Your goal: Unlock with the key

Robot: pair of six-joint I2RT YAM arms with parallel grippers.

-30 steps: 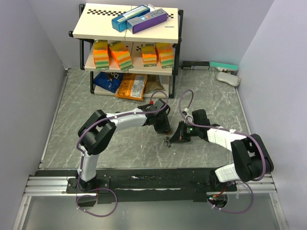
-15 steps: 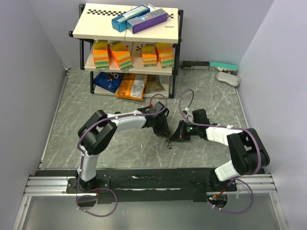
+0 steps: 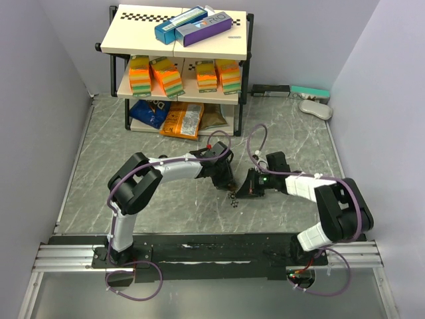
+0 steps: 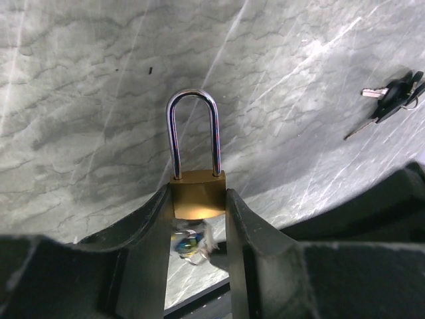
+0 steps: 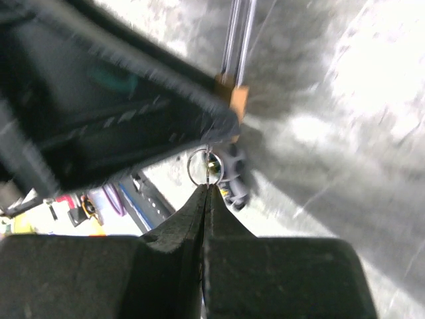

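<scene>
— Where is the padlock point(image 4: 198, 194)?
— In the left gripper point(image 4: 198, 201). The two fingers point(image 4: 156, 226) press on the sides of the brass body. The jaws stand only as far apart as the body is wide.
— Which way does it point?
— In the left wrist view the steel shackle point(image 4: 193, 94) sticks out past the fingertips, over the grey marbled table point(image 4: 80, 100). The shackle looks seated in the body.
— And the right gripper point(image 5: 206, 189)?
— Pinched fully closed. In its own camera a thin edge of metal, the key point(image 5: 210, 166), comes straight out of the tips. A small ring point(image 5: 192, 169) hangs beside it. The key points at the underside of the lock body.
— Is the key in the lock?
— I can't tell. That view is blurred, and the left gripper covers most of the lock.
— How do the two grippers stand?
— From above they meet nose to nose near the middle of the table, almost touching.
— Anything else nearby?
— A small bunch of keys point(image 4: 392, 100) lies flat on the table, off to one side of the lock and apart from it.
</scene>
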